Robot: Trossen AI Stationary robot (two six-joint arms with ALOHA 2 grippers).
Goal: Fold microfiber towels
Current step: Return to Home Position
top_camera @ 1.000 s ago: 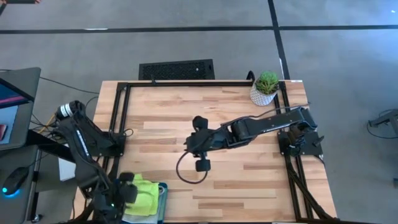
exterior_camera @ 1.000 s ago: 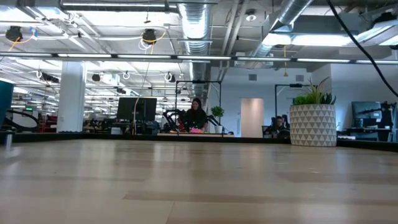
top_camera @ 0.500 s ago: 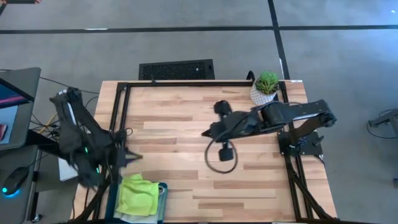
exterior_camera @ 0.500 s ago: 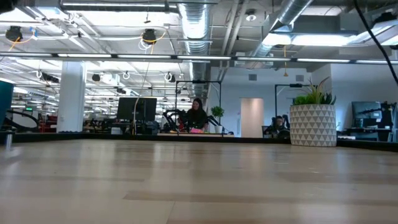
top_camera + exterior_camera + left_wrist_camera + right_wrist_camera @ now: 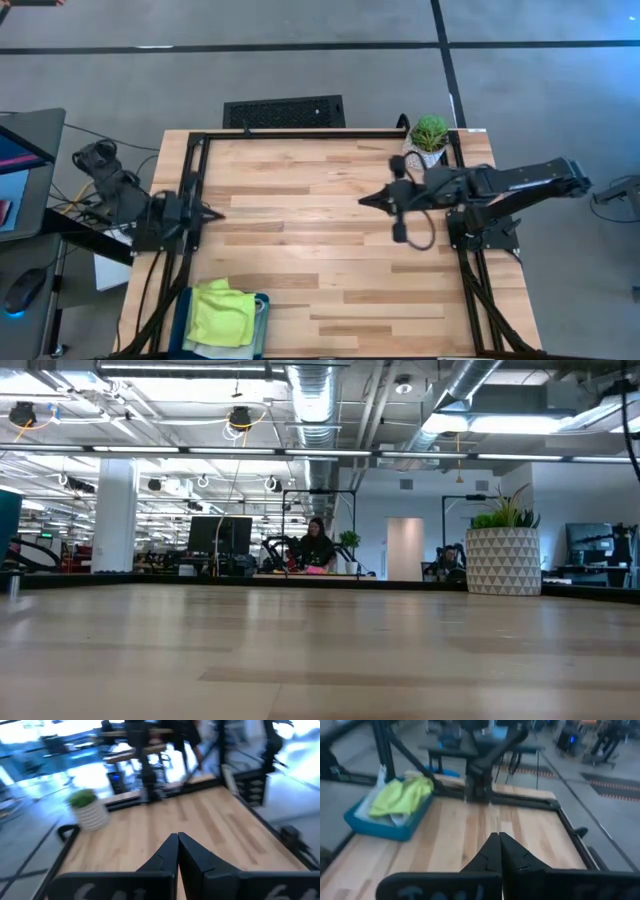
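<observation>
High view: the microfiber towels [image 5: 222,312] lie heaped in the teal bin [image 5: 263,318] at the desk's [image 5: 310,260] near left corner, a yellow-green one on top and a paler cloth showing under its edge. The left fingers [image 5: 207,211] hang over the desk's left edge, pressed together and pointing across the desk, well apart from the bin and holding nothing. The right fingers [image 5: 370,199] are also pressed together and empty, right of the desk's middle and near the potted plant [image 5: 428,135], far from the towels; the right wrist view looks past their joined tips [image 5: 498,836] to the bin [image 5: 382,827] and the towels [image 5: 402,795] across the desk. The left wrist view shows its own tips [image 5: 177,836] shut tight, with the plant [image 5: 89,810] beyond.

Half a second ago the left fingers hung closer to the bin; they have since pulled back and away from it. The right arm has drawn in from the desk's centre toward its base. The towels have not shifted.
</observation>
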